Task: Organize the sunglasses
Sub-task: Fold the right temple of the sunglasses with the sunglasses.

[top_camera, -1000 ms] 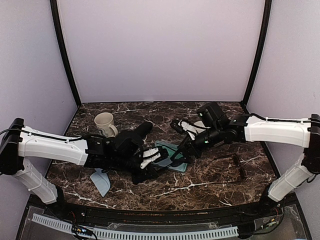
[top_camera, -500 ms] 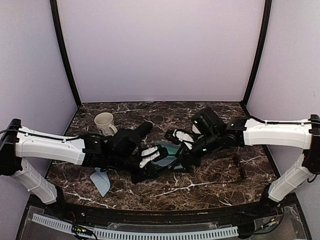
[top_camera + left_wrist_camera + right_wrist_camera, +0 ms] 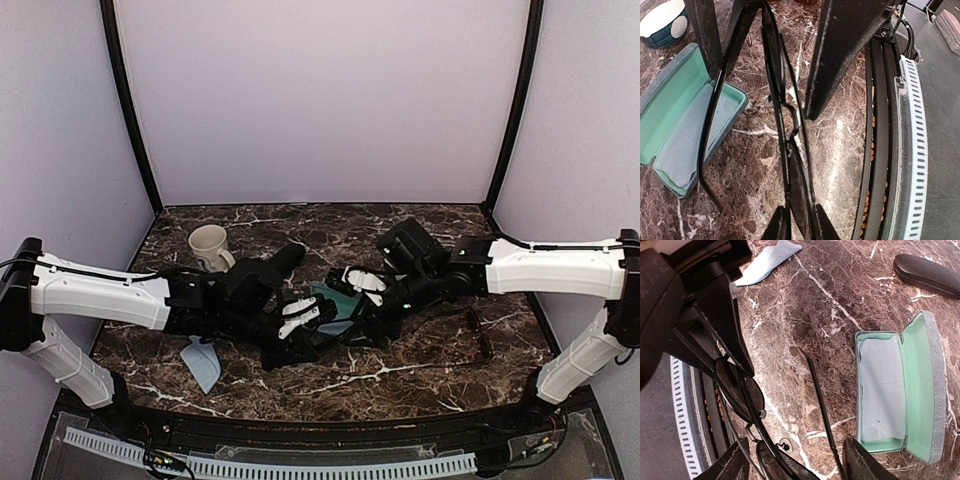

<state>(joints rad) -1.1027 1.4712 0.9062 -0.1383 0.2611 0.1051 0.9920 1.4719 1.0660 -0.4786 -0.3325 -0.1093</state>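
My left gripper [image 3: 795,222] is shut on one lens of a pair of dark sunglasses [image 3: 790,125] and holds them on edge above the marble, just in front of the open blue-grey case [image 3: 685,120]. One slim arm of the pair hangs unfolded toward the case. My right gripper [image 3: 797,465] is open. Its fingers straddle the other lens [image 3: 747,400] and the loose arm, and the left gripper's fingers show right beside it. In the top view both grippers [image 3: 305,320] [image 3: 360,315] meet at the case [image 3: 335,298]. A second pair of sunglasses [image 3: 478,332] lies on the table to the right.
A black oblong case [image 3: 930,272] lies beyond the open case. A cream mug [image 3: 210,246] stands at the back left, and a pale blue cloth [image 3: 203,364] lies at the front left. The table's front edge with its slotted white rail [image 3: 912,150] is close by.
My right gripper has moved a little toward the front, onto the held sunglasses, and its jaws have narrowed. My left gripper has kept its hold and barely moved.
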